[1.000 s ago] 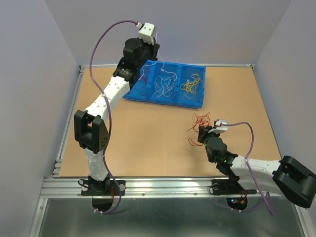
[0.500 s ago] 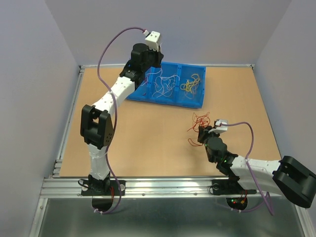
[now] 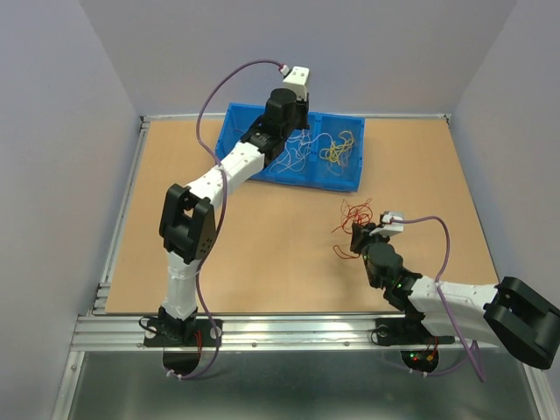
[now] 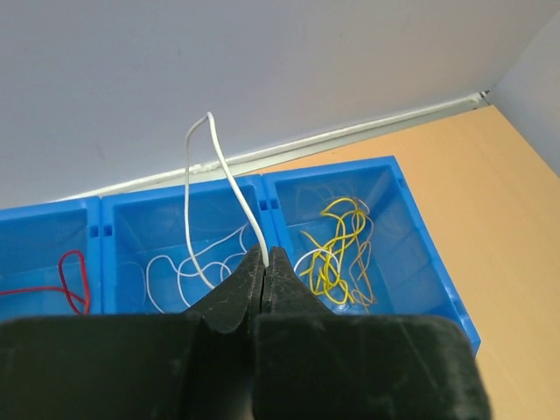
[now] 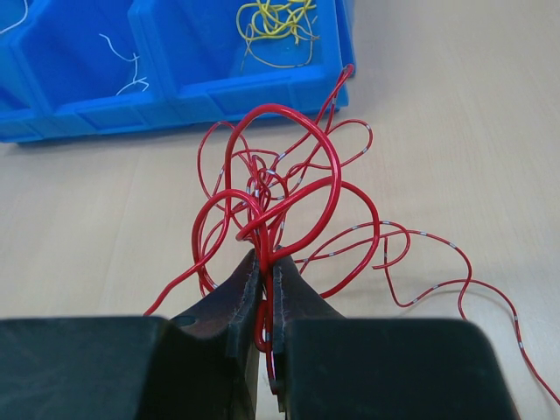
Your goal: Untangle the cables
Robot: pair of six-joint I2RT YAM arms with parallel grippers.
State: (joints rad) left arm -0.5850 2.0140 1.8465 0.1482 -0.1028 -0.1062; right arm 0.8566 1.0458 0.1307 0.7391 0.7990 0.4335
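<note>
Across the tan counter (image 3: 262, 254), the blue three-compartment bin (image 3: 350, 182) sits at the far edge, and my left arm (image 3: 232, 166) reaches over it. Nearer, on bare counter to the right, my right jaws are clamped together on a loopy red cable clump (image 5: 262, 188). Over the bin, my left jaws pinch a single white cable (image 4: 229, 179) that arches upward. Yellow cables (image 4: 337, 245) lie in the bin's right compartment.

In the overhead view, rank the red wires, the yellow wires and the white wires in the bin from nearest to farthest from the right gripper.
1. Red wires: clamped in the right gripper itself.
2. Yellow wires: right compartment of the bin.
3. White wires: middle compartment, further left.
</note>
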